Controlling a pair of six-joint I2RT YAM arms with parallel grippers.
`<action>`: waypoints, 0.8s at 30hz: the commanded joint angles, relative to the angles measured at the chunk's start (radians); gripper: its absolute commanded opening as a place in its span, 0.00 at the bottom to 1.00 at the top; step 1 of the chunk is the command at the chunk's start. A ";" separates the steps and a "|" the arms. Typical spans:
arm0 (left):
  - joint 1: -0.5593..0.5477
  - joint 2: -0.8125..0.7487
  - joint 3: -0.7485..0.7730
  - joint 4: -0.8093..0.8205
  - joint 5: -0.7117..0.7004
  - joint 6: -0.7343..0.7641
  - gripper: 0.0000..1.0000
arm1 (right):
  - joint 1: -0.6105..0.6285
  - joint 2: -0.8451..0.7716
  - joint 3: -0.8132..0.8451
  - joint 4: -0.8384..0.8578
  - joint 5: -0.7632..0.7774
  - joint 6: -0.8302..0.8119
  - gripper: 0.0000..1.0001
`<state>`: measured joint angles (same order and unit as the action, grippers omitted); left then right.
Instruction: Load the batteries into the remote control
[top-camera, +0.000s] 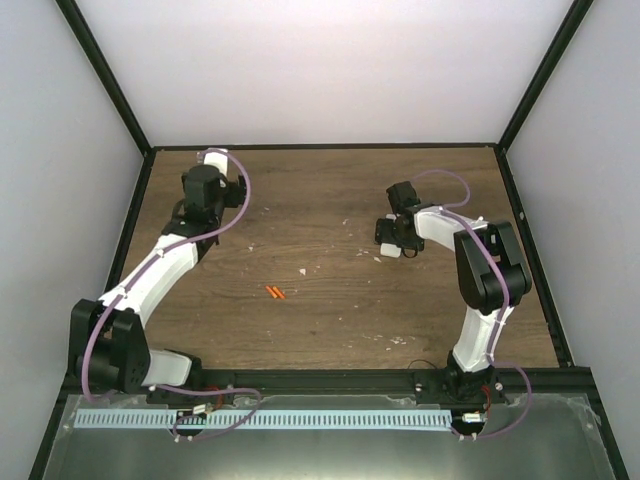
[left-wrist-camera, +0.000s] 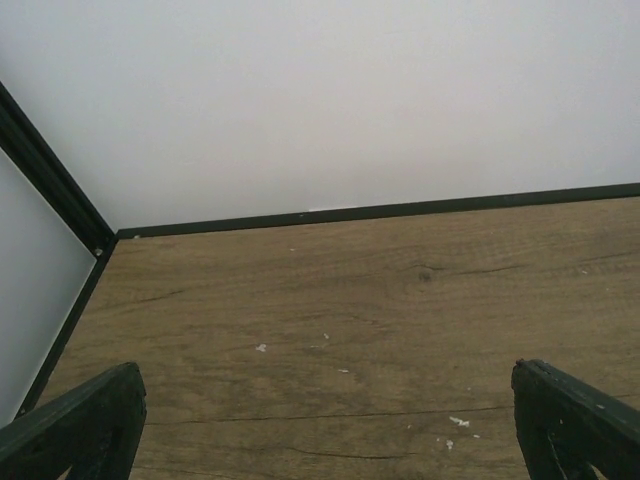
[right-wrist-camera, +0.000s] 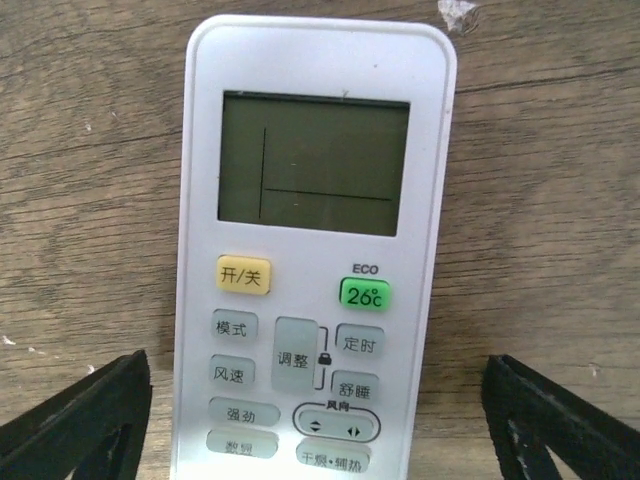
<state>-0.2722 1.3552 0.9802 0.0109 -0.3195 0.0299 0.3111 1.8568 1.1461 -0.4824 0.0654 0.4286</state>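
Remote control (right-wrist-camera: 312, 200) centred in right gripper (right-wrist-camera: 315, 375), gaps either side

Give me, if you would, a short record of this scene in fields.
remote control: face up on the table, display and buttons showing
batteries: two, side by side on the table, apart from the remote control
right fingers: open, straddling the remote control, a gap on each side
left fingers: open, nothing between them, near the table's far left corner
loading: not yet done
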 joint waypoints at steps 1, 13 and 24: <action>-0.002 0.016 0.043 -0.021 0.025 0.002 1.00 | 0.010 0.026 -0.049 -0.042 -0.066 0.019 0.82; -0.003 0.036 0.090 -0.104 0.107 0.001 1.00 | 0.014 0.035 -0.051 -0.020 -0.087 -0.018 0.53; -0.003 -0.022 0.071 -0.154 0.325 -0.047 0.98 | 0.053 -0.054 -0.004 0.033 -0.140 -0.116 0.36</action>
<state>-0.2722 1.3804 1.0458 -0.1253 -0.1020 0.0078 0.3187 1.8492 1.1313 -0.4400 -0.0010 0.3668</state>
